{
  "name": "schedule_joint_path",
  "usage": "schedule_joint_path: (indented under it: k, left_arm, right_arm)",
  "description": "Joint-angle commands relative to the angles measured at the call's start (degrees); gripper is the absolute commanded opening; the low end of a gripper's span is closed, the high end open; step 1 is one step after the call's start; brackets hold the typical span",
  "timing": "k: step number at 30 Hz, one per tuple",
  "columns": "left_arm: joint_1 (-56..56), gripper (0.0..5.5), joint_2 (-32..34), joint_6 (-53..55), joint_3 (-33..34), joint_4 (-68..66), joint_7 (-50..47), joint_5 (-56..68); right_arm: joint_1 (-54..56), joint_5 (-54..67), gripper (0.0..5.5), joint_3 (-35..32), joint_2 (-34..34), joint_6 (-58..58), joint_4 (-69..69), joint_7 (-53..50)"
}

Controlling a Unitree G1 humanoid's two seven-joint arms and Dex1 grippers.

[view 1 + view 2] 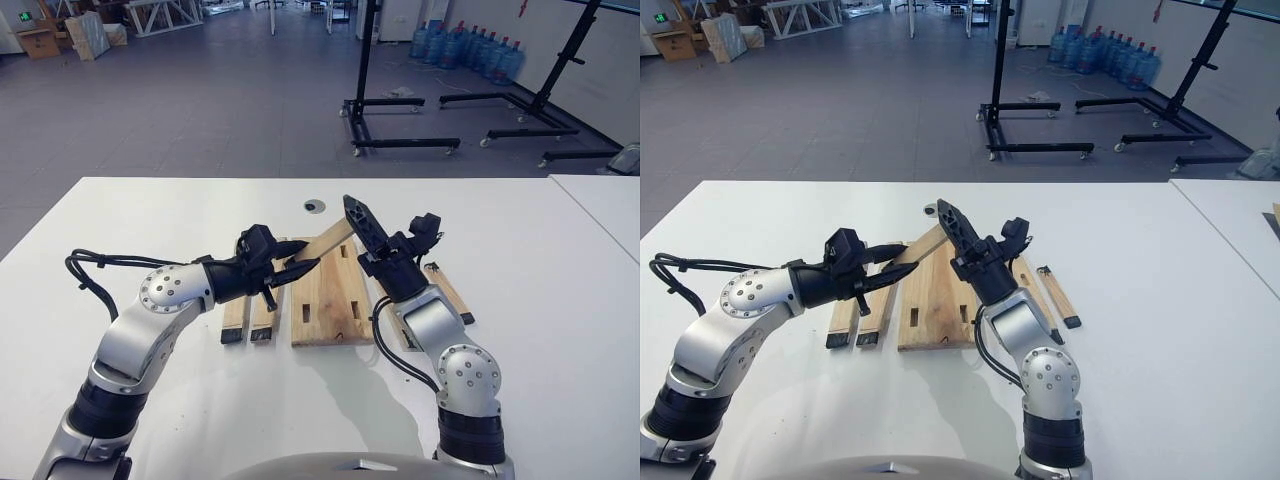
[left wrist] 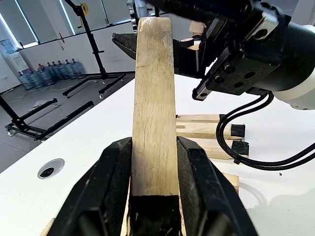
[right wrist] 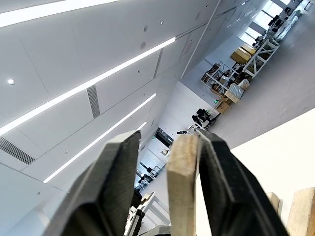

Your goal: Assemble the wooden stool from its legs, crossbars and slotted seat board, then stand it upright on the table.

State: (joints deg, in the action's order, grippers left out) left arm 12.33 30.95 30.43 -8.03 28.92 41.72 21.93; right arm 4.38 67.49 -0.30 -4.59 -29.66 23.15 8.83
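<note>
Wood strip (image 2: 153, 88), black-capped at one end, was clamped at that capped end in the left gripper (image 2: 155, 162) and held tilted above the table (image 1: 150, 220); its other end sat between the fingers of the right gripper (image 3: 170, 142), one finger against it and a gap on the other side, so that gripper was not clamped; slotted seat board (image 1: 325, 300) lay flat beneath, nothing seated in its slots as far as could be seen; two more strips (image 1: 235, 322) lay just left of the board, further strips (image 1: 452, 292) right of it, partly under the right arm; judged early stage: no joint made, every leg and crossbar left to fit, stool left to stand upright; no readable print on wood or grippers; green sign (image 1: 22, 16) far back in the room was too small to read.
</note>
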Motion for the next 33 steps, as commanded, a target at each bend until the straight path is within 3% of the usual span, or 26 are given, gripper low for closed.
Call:
schedule_joint_path:
  k: [1, 5, 8, 11, 14, 16, 18, 22, 24, 33]
  left_arm:
    - [-0.73, 1.27, 0.42, -0.52, -0.04, 0.95, -0.58, -0.78]
    - [-0.93, 1.27, 0.34, -0.87, -0.38, 1.14, -0.8, -1.17]
    - [-0.83, 1.27, -0.18, -0.62, -0.58, 1.31, -1.41, -1.28]
    - [-1.45, 1.88, -0.73, 0.93, -0.02, 3.11, -1.16, 1.6]
    - [3.52, 2.23, -6.51, 8.59, 7.53, 4.67, -7.52, 15.07]
    - [9.83, 2.23, -11.46, 12.78, 16.26, 1.87, -16.95, 32.35]
    - [12.83, 2.23, -14.88, 12.37, 22.14, -2.04, -26.12, 36.65]
    - [9.28, 2.23, -14.37, 9.82, 19.36, -4.67, -37.54, 20.76]
    - [8.05, 2.23, -17.3, 8.9, 21.56, -6.27, -43.34, 18.32]
    - [2.81, 2.23, -20.66, 5.68, 20.96, -7.62, -47.28, 10.13]
  right_arm:
    - [-1.14, 0.0, 1.18, 0.91, -2.61, 0.61, -0.03, -1.5]
    - [-1.85, -1.5, 0.56, 1.58, -2.44, 1.64, 0.2, -2.21]
    - [-2.96, -1.96, 0.44, 1.29, -2.52, 2.71, 0.52, -2.85]
    - [-3.84, -1.28, 0.39, -0.47, -1.64, 3.81, 0.94, -3.54]
    - [-2.44, -0.18, 0.39, -8.16, -1.26, 8.55, 0.45, -8.62]
    - [-0.99, -0.72, 0.39, -14.27, 3.37, 10.25, -0.54, -10.57]
    - [-0.11, -6.85, 0.39, -17.0, 10.63, 9.51, -2.46, -9.61]
    - [1.24, -15.73, 0.39, -15.77, 19.14, 7.13, -8.94, -5.35]
    - [1.81, -20.19, 0.39, -13.53, 22.16, 7.18, -12.33, -0.69]
    - [2.54, -26.58, 0.39, -11.46, 22.79, 7.2, -16.93, 8.41]
